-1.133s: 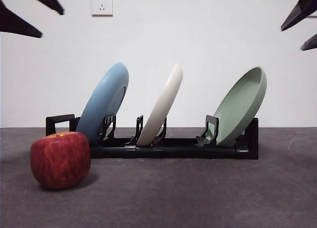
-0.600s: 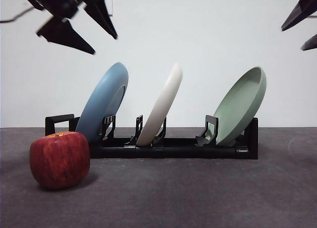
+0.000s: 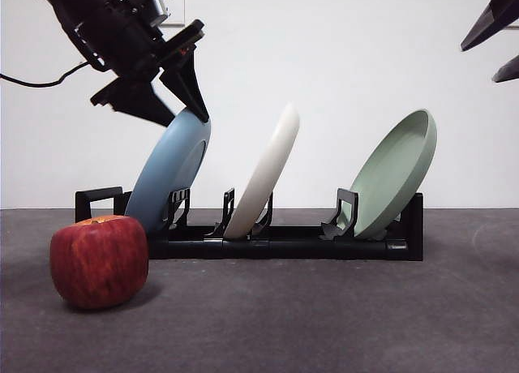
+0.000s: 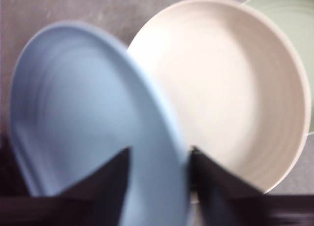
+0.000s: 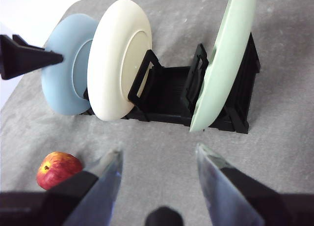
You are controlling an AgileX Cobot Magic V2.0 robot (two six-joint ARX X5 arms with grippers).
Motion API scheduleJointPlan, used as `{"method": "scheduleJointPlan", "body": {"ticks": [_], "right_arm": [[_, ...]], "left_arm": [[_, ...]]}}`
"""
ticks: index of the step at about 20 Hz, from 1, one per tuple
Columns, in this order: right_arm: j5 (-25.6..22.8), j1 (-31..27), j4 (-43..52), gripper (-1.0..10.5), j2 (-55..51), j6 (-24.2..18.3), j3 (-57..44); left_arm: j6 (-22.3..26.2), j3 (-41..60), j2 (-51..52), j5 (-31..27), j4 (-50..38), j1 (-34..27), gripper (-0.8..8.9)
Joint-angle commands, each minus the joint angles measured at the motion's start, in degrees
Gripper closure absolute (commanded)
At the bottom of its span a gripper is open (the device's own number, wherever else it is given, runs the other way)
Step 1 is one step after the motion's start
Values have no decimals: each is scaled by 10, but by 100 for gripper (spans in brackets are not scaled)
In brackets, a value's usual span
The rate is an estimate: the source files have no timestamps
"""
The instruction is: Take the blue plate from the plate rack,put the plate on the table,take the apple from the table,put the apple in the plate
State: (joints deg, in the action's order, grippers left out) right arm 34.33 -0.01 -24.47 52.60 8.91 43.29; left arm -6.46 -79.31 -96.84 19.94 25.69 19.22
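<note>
In the upper left of the front view we see our left pincer (image 3: 180, 105) straddling the top rim of the blue plate (image 3: 169, 172), one jaw on each face; its wrist view shows the jaws spread with the rim between them, not yet pressed on it as far as we can tell through the blur. We judge that it is set there because the rim's top is the only part clear of the dividers, so the plate can be lifted straight out. The plate leans in the leftmost slot of the plate rack (image 3: 284, 245), tilted the same way as the cream-white plate (image 3: 264, 172) at centre and the sage-green plate (image 3: 395, 172) to the right. The apple (image 3: 99, 260) rests on the counter (image 3: 324, 316) at lower left, just in front of the rack's handle end, waiting its turn. Our right pincer (image 5: 158, 173) hangs spread and empty, seen only as dark tips in the upper right corner of the front view, well apart from the work.
</note>
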Motion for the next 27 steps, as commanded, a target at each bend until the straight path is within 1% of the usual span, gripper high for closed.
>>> {"method": "scheduleJointPlan", "body": {"ticks": [1, 3, 7, 10, 13, 15, 17, 19, 21, 25, 27], "right_arm": [[-2, 1, 2, 694, 1, -9, 3], [-2, 1, 2, 694, 0, -9, 3], [-2, 1, 2, 694, 0, -9, 3], [-2, 1, 2, 694, 0, -9, 3], [-2, 0, 2, 694, 0, -9, 3], [-2, 0, 3, 694, 0, -9, 5], [-3, 0, 3, 694, 0, -9, 14], [-5, 0, 3, 694, 0, -9, 30], [-14, 0, 1, 694, 0, -9, 46], [-19, -3, -1, 694, -2, -9, 74], [-19, -7, -1, 694, -5, -8, 83]], "left_arm": [[7, 0, -2, 1, -14, 3, 821], [8, -17, 3, 1, 2, 9, 821], [54, -89, 30, -8, 71, 28, 821], [87, -150, 64, -26, 145, 53, 821], [115, -163, 118, -46, 211, 91, 821], [133, -163, 158, -75, 278, 125, 821], [142, -163, 190, -134, 336, 173, 820], [135, -150, 223, -178, 351, 234, 820], [104, -107, 259, -229, 333, 293, 820], [31, 38, 296, -317, 248, 414, 821], [10, 101, 288, -346, 193, 466, 821]]}}
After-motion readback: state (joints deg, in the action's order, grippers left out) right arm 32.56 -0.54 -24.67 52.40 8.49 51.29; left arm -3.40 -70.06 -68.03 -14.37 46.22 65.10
